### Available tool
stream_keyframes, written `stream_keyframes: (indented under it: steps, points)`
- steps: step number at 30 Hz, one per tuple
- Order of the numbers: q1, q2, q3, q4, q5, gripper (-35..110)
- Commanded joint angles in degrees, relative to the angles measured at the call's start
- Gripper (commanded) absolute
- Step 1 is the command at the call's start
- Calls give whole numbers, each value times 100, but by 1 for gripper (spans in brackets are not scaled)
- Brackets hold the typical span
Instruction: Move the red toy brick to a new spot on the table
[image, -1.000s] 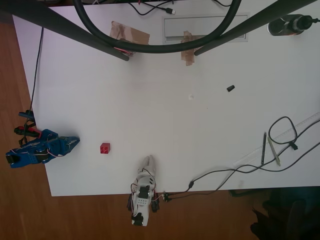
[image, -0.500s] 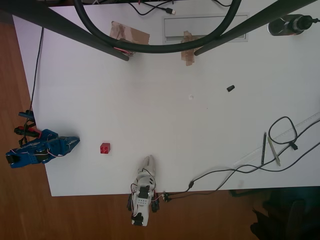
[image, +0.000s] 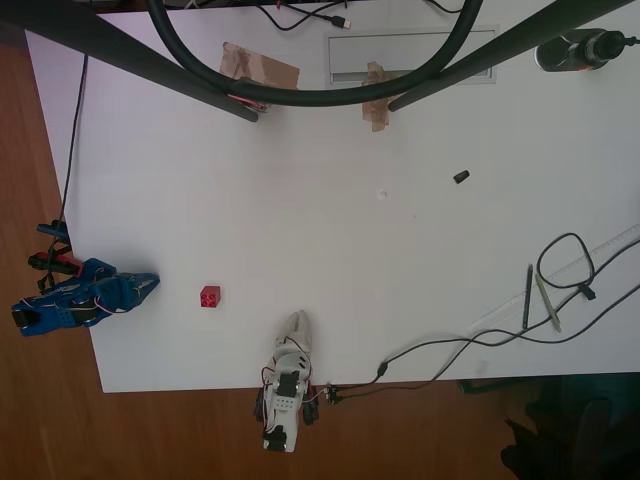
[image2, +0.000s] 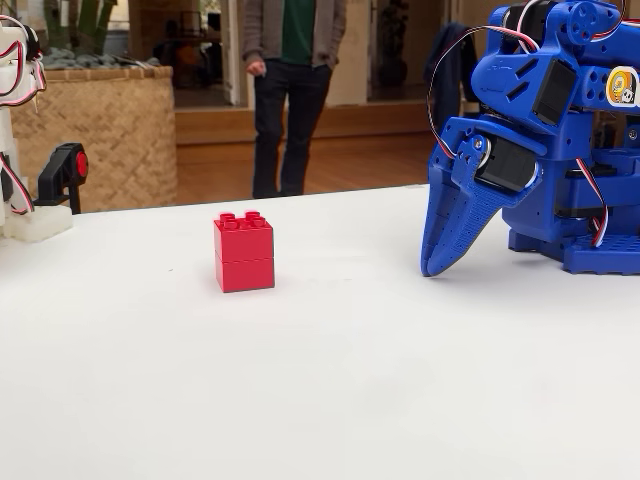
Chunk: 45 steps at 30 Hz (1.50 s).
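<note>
Brick status from my end: I see the red toy brick (image: 210, 296) standing upright, studs up, on the white tabletop (image: 300, 230) near its lower-left corner in the overhead view, untouched. My blue end effector (image: 145, 285) sits well apart to its left there, fingers pressed together, tip pointing toward the brick. In the fixed view the end effector (image2: 438, 262) tip rests down on the tabletop (image2: 320, 400), right of the brick (image2: 244, 252). A small black bit (image: 461, 177) lies far across the tabletop.
</note>
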Motion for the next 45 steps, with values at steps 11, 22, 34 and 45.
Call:
stream_keyframes:
  steps: [11, 22, 34, 45]
  points:
    - [123, 167, 132, -18, -360, 0]
    - [404, -2013, -2294, -1072, -721, 2]
    - [1705, -5977, -4623, -3366, -2487, 25]
    - [2127, -6592, -4254, -4271, -2672, 35]
